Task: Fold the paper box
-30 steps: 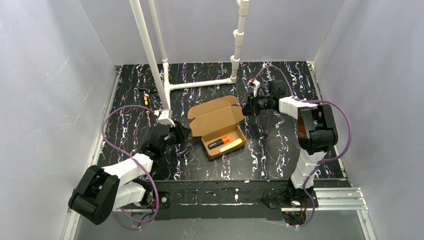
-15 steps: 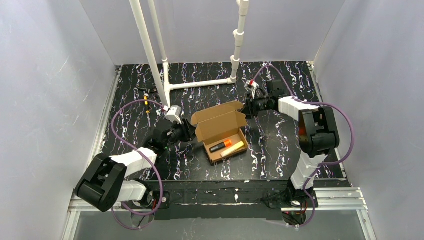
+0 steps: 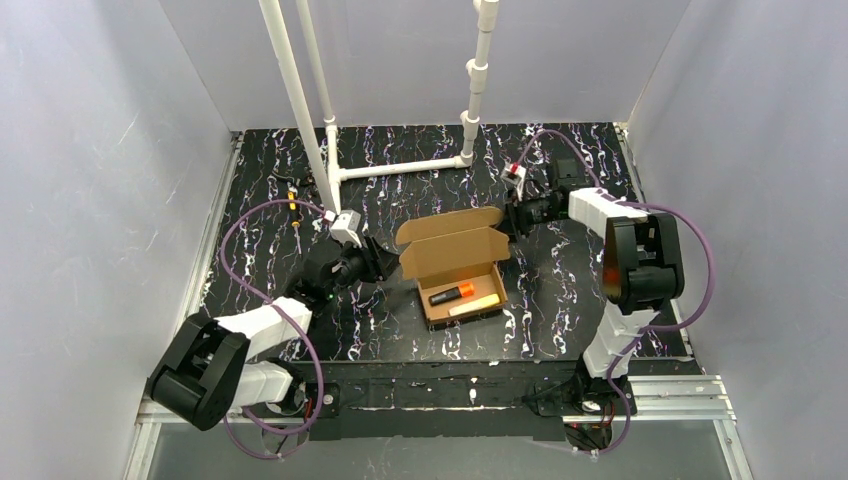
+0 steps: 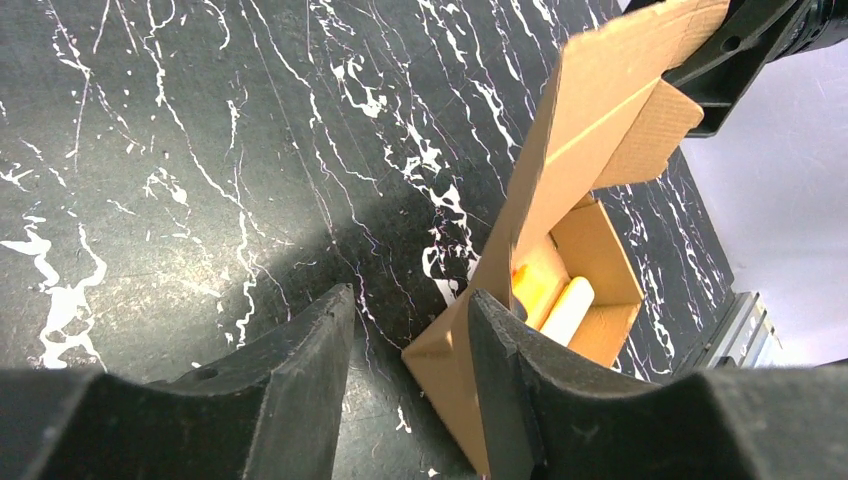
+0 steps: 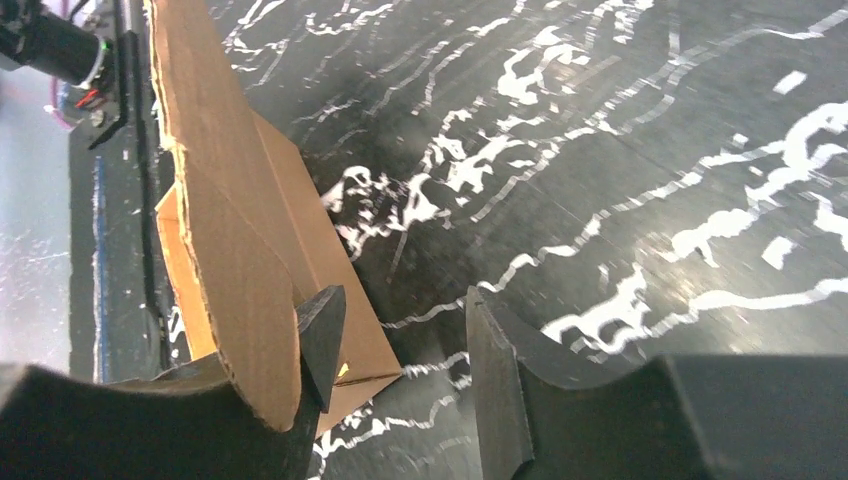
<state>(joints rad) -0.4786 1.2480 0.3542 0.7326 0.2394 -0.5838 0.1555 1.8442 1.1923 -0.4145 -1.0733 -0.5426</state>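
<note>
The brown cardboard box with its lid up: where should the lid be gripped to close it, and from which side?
Probably the free upper edge of the brown cardboard lid, from the far side: it stands up behind the box's open tray, leaving that thin edge exposed for the jaws.

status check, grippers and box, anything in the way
Left gripper open, at the box's left side. Right gripper open, beside the raised lid. Lid not yet closed; marker and pale stick inside. Nothing seen in the way.

Brown paper box (image 3: 450, 247) sits open on the table (image 3: 560, 290), lid raised.
</note>
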